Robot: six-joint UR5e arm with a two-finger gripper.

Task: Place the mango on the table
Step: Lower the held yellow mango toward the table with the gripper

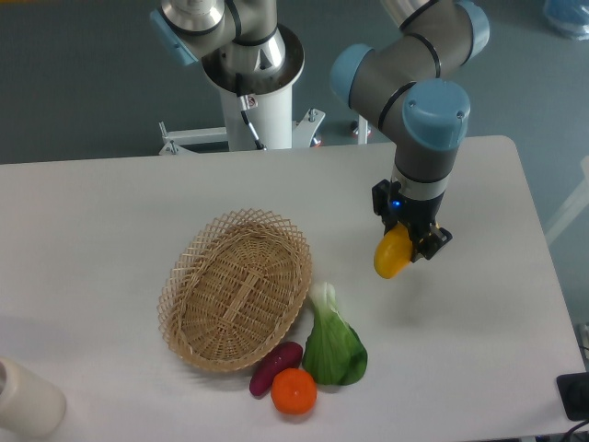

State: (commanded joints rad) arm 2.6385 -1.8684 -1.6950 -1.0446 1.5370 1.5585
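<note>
Orange fruit near table edge, jaws-held mango above

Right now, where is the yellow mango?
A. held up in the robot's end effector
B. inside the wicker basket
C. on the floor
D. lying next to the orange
A: the mango hangs in the end effector above the white table, to the right of the wicker basket, which has nothing in it, and away from the orange.
</note>
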